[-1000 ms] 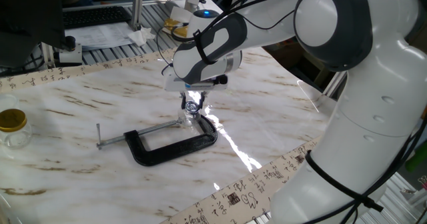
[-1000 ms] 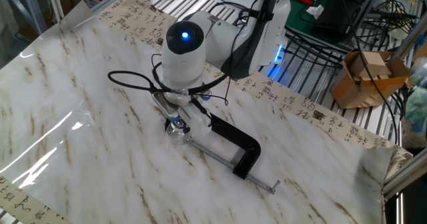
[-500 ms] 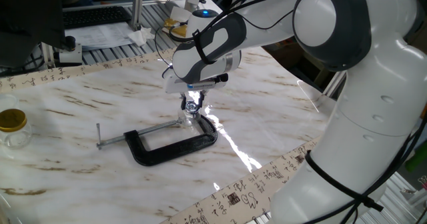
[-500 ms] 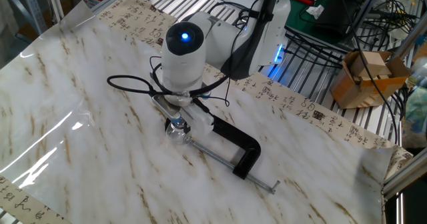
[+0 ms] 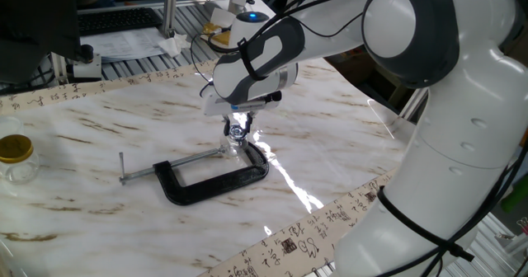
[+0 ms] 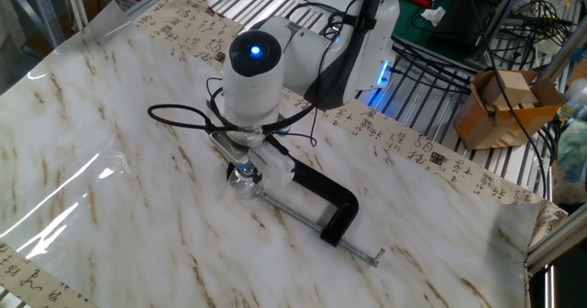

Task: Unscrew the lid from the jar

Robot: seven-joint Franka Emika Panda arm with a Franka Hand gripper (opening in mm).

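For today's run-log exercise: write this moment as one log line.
claw: shut on lid | jar: upright, at C-clamp jaw end | lid: on jar | phase: unscrewing

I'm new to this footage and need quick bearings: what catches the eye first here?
The big white arm fills the right of one fixed view, its hand lowered onto a tiny clear jar with a silver lid mid-table. A black clamp lies right beside the jar, and a bigger gold-lidded jar stands apart at the far left edge.
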